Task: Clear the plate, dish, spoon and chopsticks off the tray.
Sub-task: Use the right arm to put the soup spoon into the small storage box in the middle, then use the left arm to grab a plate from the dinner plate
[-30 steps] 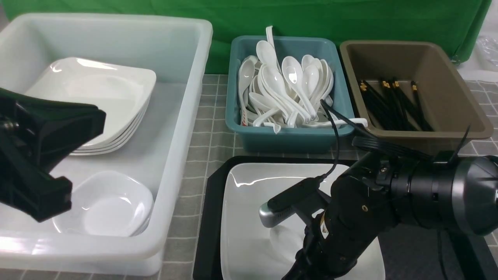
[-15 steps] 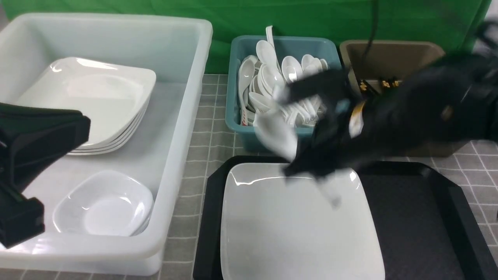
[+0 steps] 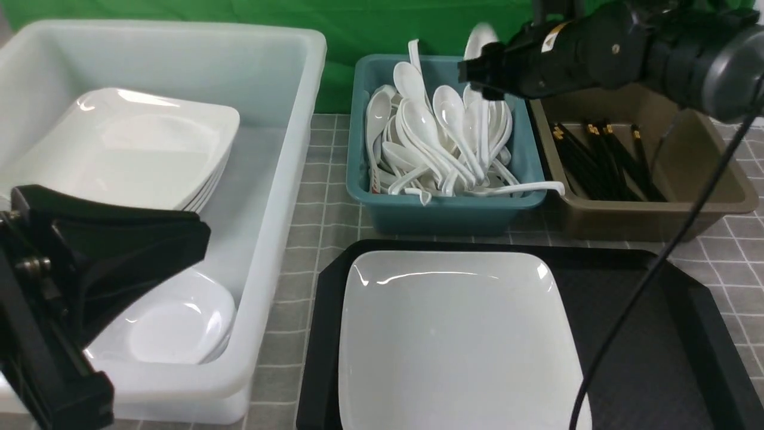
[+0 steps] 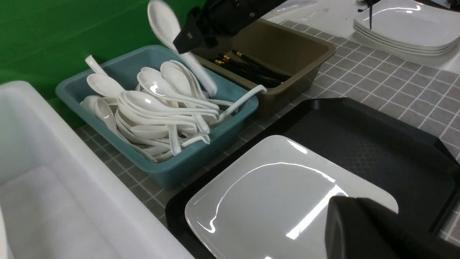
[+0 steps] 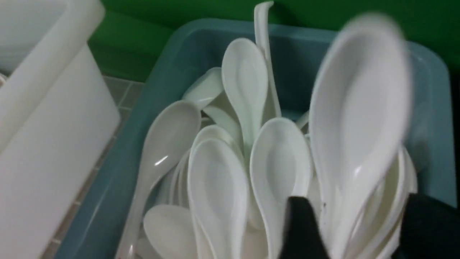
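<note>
My right gripper (image 3: 477,74) hangs over the teal tub (image 3: 441,209) with its jaws apart. The white spoon (image 3: 481,34) is blurred between them, bowl up, loose above the heap of spoons; it shows in the right wrist view as spoon (image 5: 359,90) inside gripper (image 5: 355,216). The big square plate (image 3: 453,340) lies on the black tray (image 3: 644,334). A small white dish (image 3: 173,322) sits in the white tub (image 3: 280,251). Black chopsticks (image 3: 603,161) lie in the brown tub (image 3: 650,218). My left gripper (image 3: 200,239) is shut and holds nothing, high beside the white tub.
A stack of square plates (image 3: 149,149) fills the back of the white tub. More stacked plates (image 4: 406,25) stand on a white surface beyond the brown tub. Grey tiled tabletop (image 3: 322,197) lies between the tubs. A black cable (image 3: 656,263) hangs across the tray's right half.
My right arm lifted the spoon from the plate and swung it back over the teal tub, where its jaws have opened. My left gripper shifted right, staying shut.
</note>
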Motion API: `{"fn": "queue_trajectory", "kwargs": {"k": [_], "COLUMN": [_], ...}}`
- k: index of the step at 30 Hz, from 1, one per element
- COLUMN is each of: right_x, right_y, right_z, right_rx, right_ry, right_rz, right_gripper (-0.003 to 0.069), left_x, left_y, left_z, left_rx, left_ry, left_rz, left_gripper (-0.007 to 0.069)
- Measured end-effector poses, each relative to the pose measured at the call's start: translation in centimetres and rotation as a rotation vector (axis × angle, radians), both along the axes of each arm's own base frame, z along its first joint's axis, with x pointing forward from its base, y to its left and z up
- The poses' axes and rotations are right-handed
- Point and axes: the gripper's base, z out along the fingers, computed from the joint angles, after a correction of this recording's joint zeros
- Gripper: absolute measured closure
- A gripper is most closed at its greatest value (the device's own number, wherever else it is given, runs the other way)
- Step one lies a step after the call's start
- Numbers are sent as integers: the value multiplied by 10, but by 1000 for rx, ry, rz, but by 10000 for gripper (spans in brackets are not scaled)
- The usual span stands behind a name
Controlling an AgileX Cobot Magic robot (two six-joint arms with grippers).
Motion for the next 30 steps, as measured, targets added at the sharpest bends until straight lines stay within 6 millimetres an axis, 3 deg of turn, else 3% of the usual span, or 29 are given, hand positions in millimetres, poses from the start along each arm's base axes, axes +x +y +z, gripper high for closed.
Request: {"fn": "queue_trajectory", "kwargs": {"k": [1, 4, 7, 8, 11, 14, 15, 19, 22, 26, 28, 30], "right_x": [-2, -16, -45, -67, -111, -163, -167, -247, -285, -324, -347, -358], "right_y": [-1, -5, -16, -24, -39, -59, -60, -90, -104, -118, -125, -129], "right_z": [3, 23, 55, 77, 104, 117, 114, 106, 95, 82, 80, 79], "right_rx": [-17, -75, -174, -228, -283, -292, -293, -246, -223, -201, -174, -157], "right_ry": [15, 39, 84, 120, 182, 224, 237, 230, 206, 167, 118, 90], "right_rz": [10, 50, 125, 169, 218, 224, 225, 183, 165, 160, 159, 159], "right_gripper": [150, 158, 295, 408, 558, 617, 617, 609, 605, 602, 596, 592], "left_x": [4, 12, 24, 31, 37, 40, 38, 30, 29, 38, 46, 51], "left_y": [-2, -6, -14, -20, -35, -64, -67, -111, -128, -140, -143, -143], "left_z": [-2, -9, -21, -27, -36, -51, -53, -95, -117, -141, -154, -162], "left_rx": [8, 38, 101, 141, 231, 387, 400, 693, 824, 938, 989, 1012], "left_ry": [16, 61, 114, 129, 118, 113, 115, 135, 119, 97, 106, 128], "left_rz": [0, -9, -41, -72, -174, -329, -349, -541, -600, -626, -629, -627], "left_gripper": [615, 615, 615, 615, 615, 615, 615, 612, 586, 487, 385, 325]}}
